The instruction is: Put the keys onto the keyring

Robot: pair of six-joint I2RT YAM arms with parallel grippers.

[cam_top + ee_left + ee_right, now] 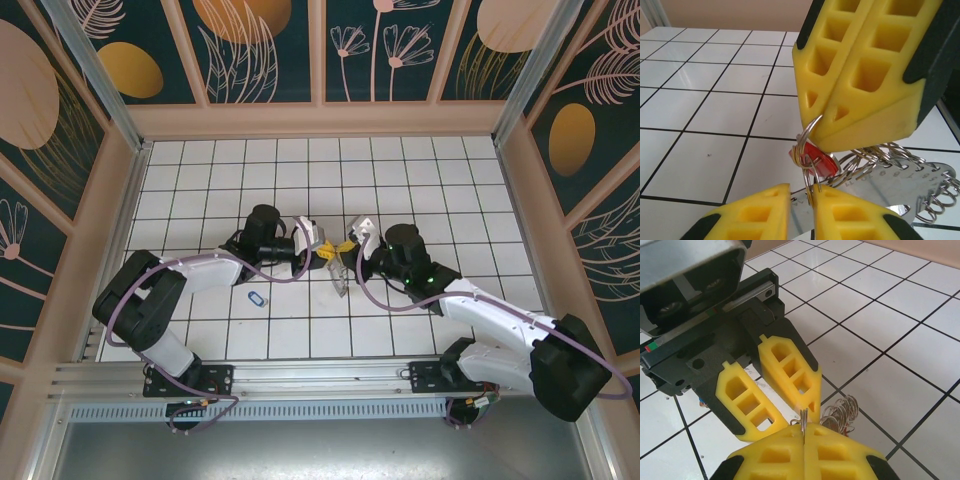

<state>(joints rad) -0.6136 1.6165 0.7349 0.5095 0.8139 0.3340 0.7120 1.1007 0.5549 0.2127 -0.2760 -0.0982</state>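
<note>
From above, the left gripper [322, 250] and right gripper [357, 243] meet nose to nose, with a blue key [257, 298] lying well apart on the tiles [200, 180]. The left wrist view has the right gripper clamped on a small split ring [807, 131] carrying a red-tagged key [818, 161], the coiled keyring [867, 159] just behind. The left fingers [765, 210] are narrowly parted around that ring. The right wrist view agrees. This looks like mid-threading, and the left probably needs to regrip and feed the ring onto the coil.
</note>
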